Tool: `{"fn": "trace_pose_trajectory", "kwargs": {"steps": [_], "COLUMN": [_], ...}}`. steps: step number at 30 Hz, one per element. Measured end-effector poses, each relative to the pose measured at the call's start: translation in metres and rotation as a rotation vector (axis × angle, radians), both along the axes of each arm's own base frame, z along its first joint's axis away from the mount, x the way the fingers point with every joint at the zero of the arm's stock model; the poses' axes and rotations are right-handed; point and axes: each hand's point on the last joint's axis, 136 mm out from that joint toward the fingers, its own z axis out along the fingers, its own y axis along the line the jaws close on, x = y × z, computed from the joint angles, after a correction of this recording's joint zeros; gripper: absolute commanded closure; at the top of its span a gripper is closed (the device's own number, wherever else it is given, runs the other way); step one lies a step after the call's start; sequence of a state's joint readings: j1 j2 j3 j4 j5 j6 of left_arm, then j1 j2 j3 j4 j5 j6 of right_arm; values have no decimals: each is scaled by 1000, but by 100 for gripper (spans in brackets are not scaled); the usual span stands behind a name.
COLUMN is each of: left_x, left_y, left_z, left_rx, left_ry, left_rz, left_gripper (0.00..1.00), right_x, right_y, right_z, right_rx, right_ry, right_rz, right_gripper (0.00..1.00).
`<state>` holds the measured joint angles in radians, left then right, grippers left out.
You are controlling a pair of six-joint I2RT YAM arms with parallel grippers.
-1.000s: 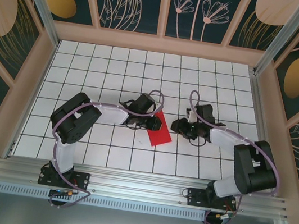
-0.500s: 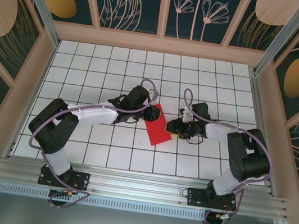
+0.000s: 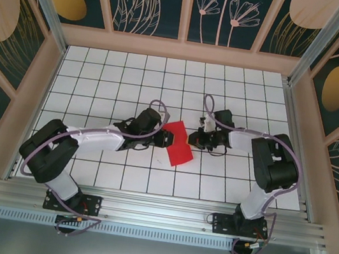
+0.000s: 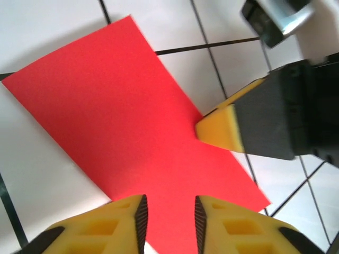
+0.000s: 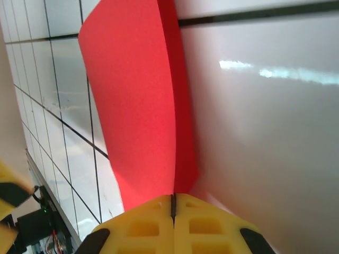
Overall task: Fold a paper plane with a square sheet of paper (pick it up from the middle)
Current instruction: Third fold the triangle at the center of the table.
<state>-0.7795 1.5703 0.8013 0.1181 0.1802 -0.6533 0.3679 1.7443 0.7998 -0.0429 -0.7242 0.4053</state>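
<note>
The square sheet of paper (image 3: 179,148) is bright red and lies folded into a long rectangle on the white grid table (image 3: 99,83). My left gripper (image 3: 166,138) is at its left edge. In the left wrist view the sheet of paper (image 4: 122,106) spreads below the left gripper (image 4: 169,203), whose yellow fingers (image 4: 127,214) stand apart over it, open. My right gripper (image 3: 193,138) meets the sheet's right edge. In the right wrist view the right gripper (image 5: 173,203) is shut, with the raised edge of the paper (image 5: 132,95) running into its closed jaws.
Wooden walls (image 3: 40,87) with patterned panels enclose the table on three sides. A metal rail (image 3: 156,212) with both arm bases runs along the near edge. Open grid tiles lie behind and to both sides of the paper.
The right gripper has shut on the paper's right edge. The left gripper has opened a little and its arm has risen higher over the table. The paper has shifted slightly.
</note>
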Motion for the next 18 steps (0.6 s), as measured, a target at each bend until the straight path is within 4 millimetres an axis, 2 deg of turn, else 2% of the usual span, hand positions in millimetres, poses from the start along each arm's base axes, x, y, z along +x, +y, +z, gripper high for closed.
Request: {"fn": "trace_pose_trajectory", "kwargs": {"steps": [4, 8, 12, 18], "left_x": [-17, -34, -58, -89], "left_y": [-4, -10, -19, -21], "left_z": [14, 16, 10, -8], "left_rx": [6, 45, 103, 196], "left_ry": [-71, -137, -196, -263], "left_rz": [-31, -74, -145, -221], "left_gripper": [55, 50, 45, 40], "right_x": [-26, -39, -37, -31], "right_y": [-4, 6, 13, 6], "right_z": [0, 12, 18, 10], "right_rx": [-16, -20, -20, -33], "right_ry": [44, 34, 25, 61], "right_rz": [-81, -158, -261, -406], "right_gripper": [97, 98, 99, 99]}}
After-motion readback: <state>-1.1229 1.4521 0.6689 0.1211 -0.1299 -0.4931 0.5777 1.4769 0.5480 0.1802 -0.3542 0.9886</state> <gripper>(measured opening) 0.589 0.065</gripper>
